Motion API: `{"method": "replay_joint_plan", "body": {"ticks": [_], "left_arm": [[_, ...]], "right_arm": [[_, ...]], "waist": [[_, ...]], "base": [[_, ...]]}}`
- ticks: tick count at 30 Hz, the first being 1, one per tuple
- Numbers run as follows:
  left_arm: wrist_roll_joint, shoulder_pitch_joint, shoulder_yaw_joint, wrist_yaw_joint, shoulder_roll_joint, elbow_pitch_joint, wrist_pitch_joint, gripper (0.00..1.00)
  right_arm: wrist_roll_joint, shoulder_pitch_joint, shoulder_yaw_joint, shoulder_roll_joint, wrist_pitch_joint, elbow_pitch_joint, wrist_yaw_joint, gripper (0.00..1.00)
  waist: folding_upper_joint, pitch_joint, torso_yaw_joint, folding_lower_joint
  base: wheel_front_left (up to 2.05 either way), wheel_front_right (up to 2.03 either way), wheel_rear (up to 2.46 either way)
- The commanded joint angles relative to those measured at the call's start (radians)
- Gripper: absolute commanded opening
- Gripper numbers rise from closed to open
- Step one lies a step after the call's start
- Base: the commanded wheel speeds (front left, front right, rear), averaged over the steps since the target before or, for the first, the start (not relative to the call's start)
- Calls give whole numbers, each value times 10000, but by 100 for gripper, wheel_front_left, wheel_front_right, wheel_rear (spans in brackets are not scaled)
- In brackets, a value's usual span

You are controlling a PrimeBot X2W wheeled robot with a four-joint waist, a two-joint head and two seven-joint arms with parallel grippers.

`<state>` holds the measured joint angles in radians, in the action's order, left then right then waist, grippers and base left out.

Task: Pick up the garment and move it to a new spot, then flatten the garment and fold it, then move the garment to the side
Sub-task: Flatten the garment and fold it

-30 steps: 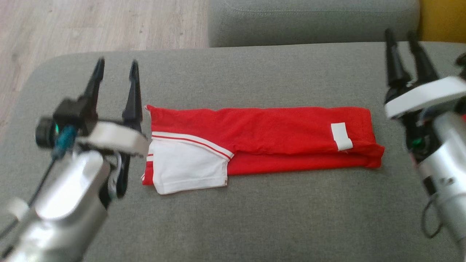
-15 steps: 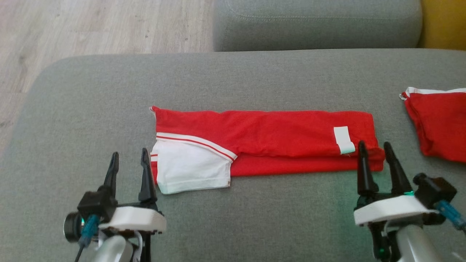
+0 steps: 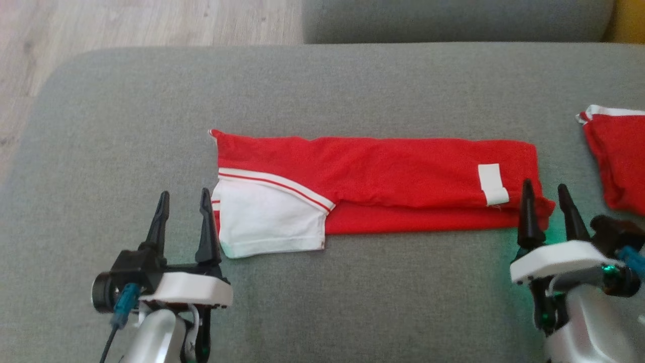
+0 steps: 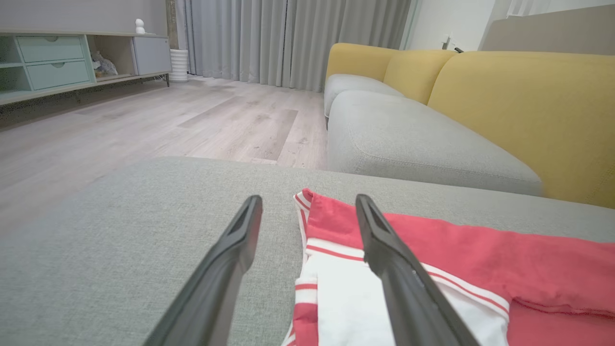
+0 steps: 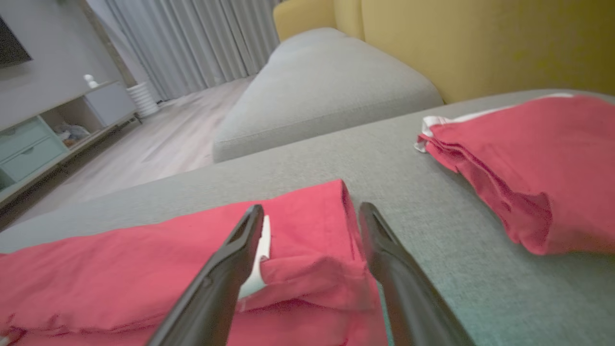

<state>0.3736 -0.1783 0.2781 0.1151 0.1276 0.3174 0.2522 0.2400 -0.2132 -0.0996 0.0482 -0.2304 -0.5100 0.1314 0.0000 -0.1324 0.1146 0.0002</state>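
A red garment (image 3: 383, 181) with a white sleeve and a white label lies folded into a long strip across the grey sofa seat (image 3: 352, 80). My left gripper (image 3: 182, 199) is open just off the strip's near left corner, beside the white sleeve (image 4: 346, 298). My right gripper (image 3: 544, 194) is open at the near right corner, its fingers either side of the folded red end (image 5: 312, 259). Neither holds any cloth.
A second folded red garment (image 3: 617, 161) lies at the seat's right edge (image 5: 519, 158). Another grey cushion (image 3: 453, 20) sits behind, with yellow backrests (image 4: 519, 110). Wooden floor (image 3: 126, 22) lies past the seat's left and far edges.
Both arms came down from beside the garment's far corners to its near corners, grippers still open. The right arm's move brought the second red garment into view.
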Motion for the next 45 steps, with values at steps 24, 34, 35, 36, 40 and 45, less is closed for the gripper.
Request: {"method": "replay_joint_plan", "body": {"ticks": [24, 34, 35, 36, 40, 45], "left_arm": [[-1088, -650, -1712, -942, -550, 152, 95, 100], [-1164, -583, -1788, -1093, -702, 207, 95, 100], [-1160, -565, -1784, -1102, -712, 229, 95, 100], [-1157, -544, -1781, -1110, -720, 250, 95, 100], [-1153, -477, -1739, -1129, -745, 307, 95, 100], [-1160, -489, -1650, -1133, -760, 330, 95, 100]], "right_arm": [[-1398, -2456, -1520, 516, -219, -3800, -7, 0], [-2388, -2686, -2442, 978, 140, -2677, -7, 0], [-2408, -2689, -2348, 859, 213, -2517, -7, 0], [-2410, -2689, -2229, 720, 284, -2346, -7, 0], [-2030, -2657, -1336, 186, 690, -1714, -7, 0], [22, -2695, 770, 28, 1226, -1106, -7, 0]], "waist": [[0, -290, -222, -2], [0, 84, -266, -2], [0, 149, -258, -2], [0, 220, -245, -2], [0, 486, -142, -2], [0, 659, 122, -2]], "base": [[0, 0, 0], [0, 0, 0], [0, 0, 0], [0, 0, 0], [0, 0, 0], [0, 0, 0]]}}
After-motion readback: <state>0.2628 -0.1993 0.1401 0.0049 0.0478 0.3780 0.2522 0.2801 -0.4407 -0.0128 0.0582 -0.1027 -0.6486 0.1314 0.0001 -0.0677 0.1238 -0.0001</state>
